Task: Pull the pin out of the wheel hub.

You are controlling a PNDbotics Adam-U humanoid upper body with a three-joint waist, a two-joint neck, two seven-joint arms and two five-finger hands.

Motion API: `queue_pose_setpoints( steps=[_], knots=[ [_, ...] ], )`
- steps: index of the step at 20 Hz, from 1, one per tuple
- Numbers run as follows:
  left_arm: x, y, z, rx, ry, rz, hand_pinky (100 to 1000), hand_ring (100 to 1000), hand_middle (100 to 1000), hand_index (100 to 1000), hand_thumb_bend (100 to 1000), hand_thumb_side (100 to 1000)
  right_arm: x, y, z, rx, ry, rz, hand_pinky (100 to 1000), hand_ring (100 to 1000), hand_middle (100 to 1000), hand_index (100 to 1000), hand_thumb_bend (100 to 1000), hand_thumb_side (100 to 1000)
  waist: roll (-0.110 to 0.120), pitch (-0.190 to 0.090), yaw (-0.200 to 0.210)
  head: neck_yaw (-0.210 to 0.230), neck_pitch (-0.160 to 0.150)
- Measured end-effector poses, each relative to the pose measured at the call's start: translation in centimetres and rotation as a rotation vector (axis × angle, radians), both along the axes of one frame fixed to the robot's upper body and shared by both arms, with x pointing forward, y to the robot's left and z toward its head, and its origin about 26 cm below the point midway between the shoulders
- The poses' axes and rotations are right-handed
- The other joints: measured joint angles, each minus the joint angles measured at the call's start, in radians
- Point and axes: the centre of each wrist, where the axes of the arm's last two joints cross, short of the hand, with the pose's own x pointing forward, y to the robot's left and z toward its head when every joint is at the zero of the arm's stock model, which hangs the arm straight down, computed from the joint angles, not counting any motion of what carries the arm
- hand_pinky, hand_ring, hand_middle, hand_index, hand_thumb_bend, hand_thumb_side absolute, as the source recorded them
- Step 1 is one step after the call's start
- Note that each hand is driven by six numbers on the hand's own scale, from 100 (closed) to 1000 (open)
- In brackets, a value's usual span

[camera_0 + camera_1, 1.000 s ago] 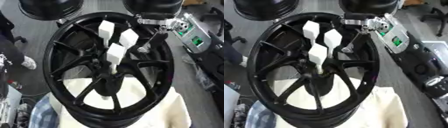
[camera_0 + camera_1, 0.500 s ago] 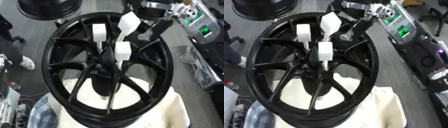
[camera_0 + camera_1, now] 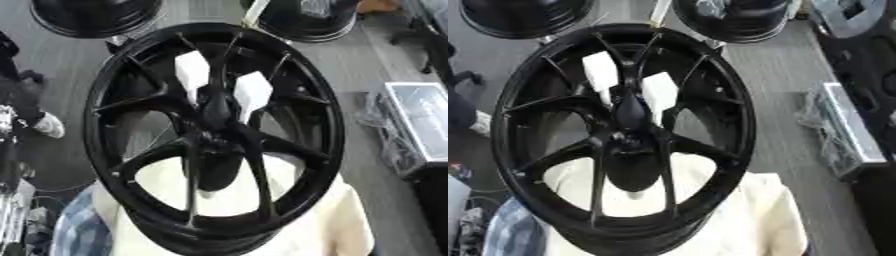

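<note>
Only two white parts of my right hand (image 3: 252, 92) show, upper centre; its arm shows at the upper right edge of my right eye's view.

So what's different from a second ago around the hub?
The right arm that reached in from the upper right has risen to the upper right edge of my right eye's view, and only two white pieces show above the hub, not three. The view has also shifted. The wheel lies on its cloth as before.

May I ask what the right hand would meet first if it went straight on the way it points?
Probably the wheel hub: the right hand points down at the wheel's centre. Depth is unclear, so it may already touch.
</note>
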Motion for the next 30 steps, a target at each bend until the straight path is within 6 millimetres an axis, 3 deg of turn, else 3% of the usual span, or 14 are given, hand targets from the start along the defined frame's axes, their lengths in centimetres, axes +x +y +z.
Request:
queue_pose_setpoints(
  steps=[8,13,15,16,17,18,20,22,26,30],
  knots=[
    [-0.2,0.5,-0.1,-0.008,0.004,0.033,749,801,694,821,379,832,-2.8,-9.6,-0.4,0.165,-0.027,-0.218,825,776,708,382,100,100,0.011,-0.003,-0.048,0.016,0.006],
    [-0.2,1.0,-0.1,-0.018,-0.002,0.067,748,801,694,821,378,832,-3.4,-14.9,-4.1,0.326,0.038,-0.411,821,774,702,390,100,100,0.032,0.007,-0.091,0.031,-0.003],
    [-0.2,1.1,0.0,-0.021,-0.005,0.078,749,801,694,821,378,833,-3.4,-16.9,-6.7,0.391,0.083,-0.505,821,778,706,435,100,100,0.037,0.011,-0.097,0.037,-0.006],
    [-0.3,1.2,0.0,-0.022,-0.006,0.083,748,801,694,821,377,833,-3.5,-17.8,-8.0,0.421,0.103,-0.551,827,793,733,638,165,162,0.038,0.013,-0.099,0.039,-0.008],
    [-0.2,1.2,0.0,-0.023,-0.007,0.084,748,801,694,821,376,833,-4.0,-19.0,-10.2,0.450,0.130,-0.614,830,803,752,736,201,216,0.038,0.013,-0.097,0.038,-0.009],
    [-0.2,1.2,0.1,-0.023,-0.008,0.083,748,801,694,821,376,833,-5.4,-20.8,-14.5,0.473,0.187,-0.715,833,811,768,802,247,289,0.034,0.013,-0.084,0.034,-0.010],
    [-0.2,1.1,0.0,-0.021,-0.004,0.075,748,801,694,821,376,833,-9.6,-22.7,-23.7,0.508,0.309,-0.916,835,816,783,842,304,373,0.039,0.012,-0.072,0.021,-0.010],
    [-0.2,0.8,0.0,-0.019,-0.002,0.063,749,801,694,821,375,833,-12.0,-22.7,-28.2,0.561,0.340,-1.046,834,817,795,868,357,476,0.048,0.008,-0.070,0.011,-0.010],
    [-0.2,0.8,0.0,-0.018,-0.003,0.060,749,801,694,820,374,833,-13.6,-20.9,-32.7,0.702,0.349,-1.182,829,808,788,869,351,508,0.050,0.007,-0.066,0.002,-0.010],
    [-0.1,0.8,0.0,-0.020,-0.004,0.058,749,801,694,820,373,834,-14.2,-18.9,-35.4,0.813,0.365,-1.230,820,791,769,856,303,479,0.052,0.006,-0.066,-0.002,-0.010]
  ],
)
